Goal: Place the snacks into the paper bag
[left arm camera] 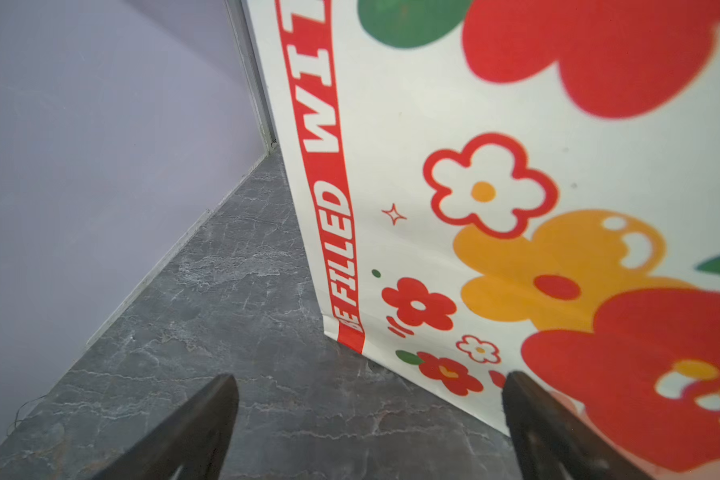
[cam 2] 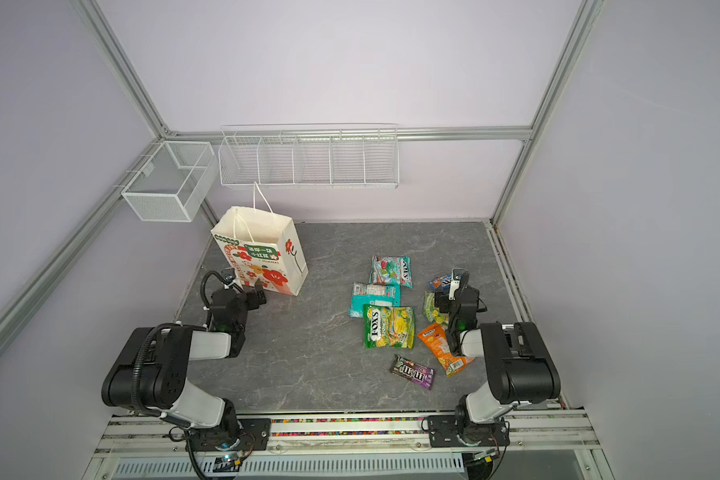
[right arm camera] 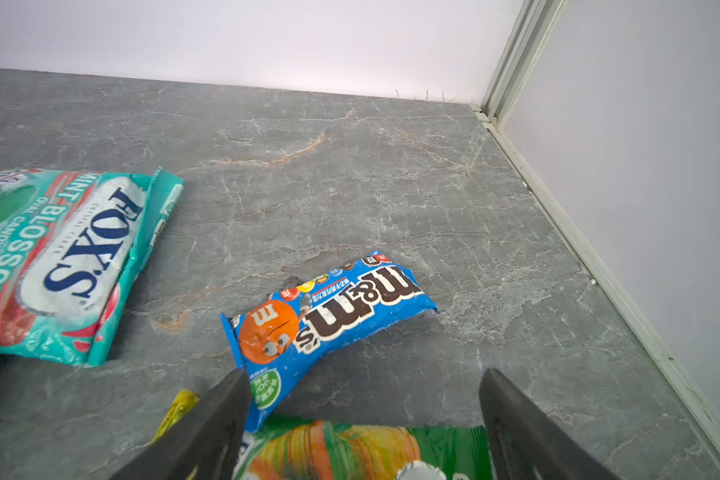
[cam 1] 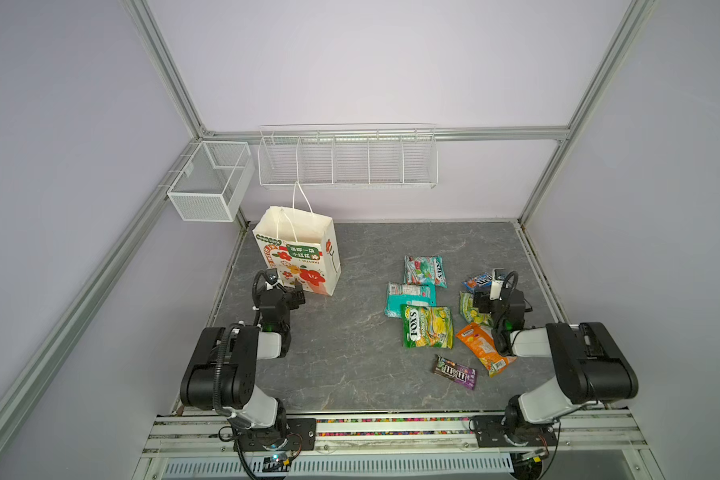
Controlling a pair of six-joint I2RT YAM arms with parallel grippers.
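Note:
The cream paper bag stands upright at the table's back left, mouth open. My left gripper is open just in front of its flowered face, holding nothing. The snacks lie flat at the right: two teal packets, a green-yellow FOX'S, an orange one, a brown M&M's. My right gripper hangs open over a second green-yellow packet, with the blue M&M's just beyond its fingertips.
Two white wire baskets hang on the walls, a mesh box at the back left and a long divided rack on the back wall. The right wall's rail runs close beside the blue packet.

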